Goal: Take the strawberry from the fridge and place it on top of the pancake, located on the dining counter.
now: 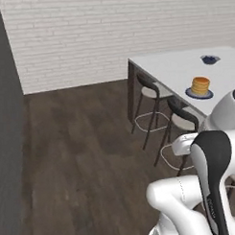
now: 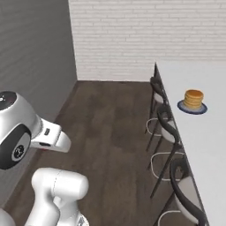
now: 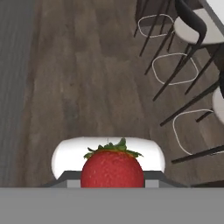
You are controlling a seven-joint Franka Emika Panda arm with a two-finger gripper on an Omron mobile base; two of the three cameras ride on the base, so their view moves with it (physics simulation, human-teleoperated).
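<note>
Open dark wood floor (image 1: pixel 87 154) stretches to a white brick wall (image 2: pixel 145 35). A row of dark chairs (image 2: pixel 164 121) lines the counter (image 2: pixel 207 132) edge. Bare white top surrounds the pancake (image 2: pixel 193 99) stack.

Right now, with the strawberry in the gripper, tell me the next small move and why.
Probably carry the strawberry on toward the dining counter. The hand view shows the gripper shut on the fruit above bare wood floor, with the chairs off to one side. The pancake sits on its plate, nothing on top yet.
</note>
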